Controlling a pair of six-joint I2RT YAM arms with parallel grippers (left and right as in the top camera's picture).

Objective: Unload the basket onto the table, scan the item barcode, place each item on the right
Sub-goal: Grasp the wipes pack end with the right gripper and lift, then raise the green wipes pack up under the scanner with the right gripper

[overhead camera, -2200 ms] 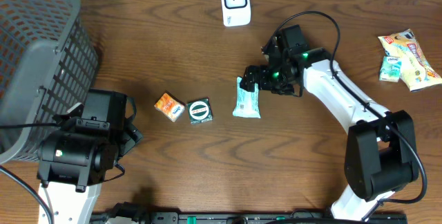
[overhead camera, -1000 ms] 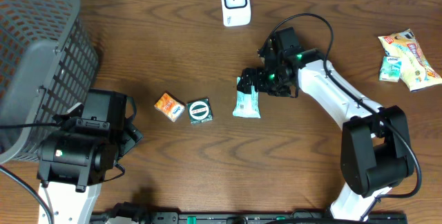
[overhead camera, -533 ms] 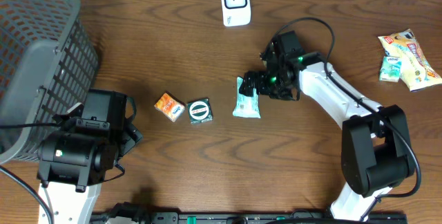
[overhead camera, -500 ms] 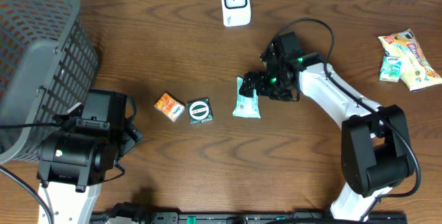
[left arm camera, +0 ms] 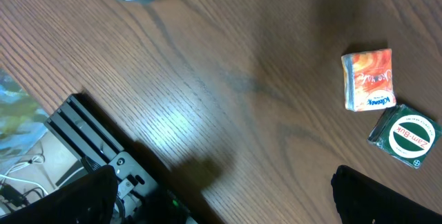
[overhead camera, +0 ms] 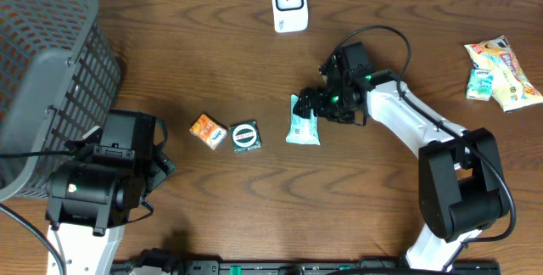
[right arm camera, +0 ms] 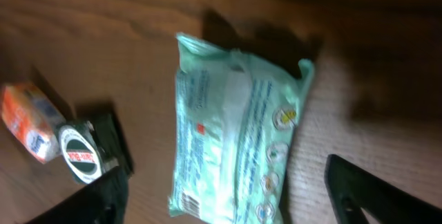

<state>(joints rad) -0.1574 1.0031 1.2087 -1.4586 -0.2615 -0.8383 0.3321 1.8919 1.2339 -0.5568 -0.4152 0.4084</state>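
1 wipes pack at spread R gripper; L gripper spread; 2 small boxes, 1 scanner

Basket on tabletop's far left corner, scanner at far edge, wipes packet centre, box and tin left of it.

Pale-green wipes pack lying flat, unheld.

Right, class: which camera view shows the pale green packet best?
The right wrist view: the pale green packet looms large, though blurred. Overhead shows it small, beside the right end effector. The left wrist view misses it.
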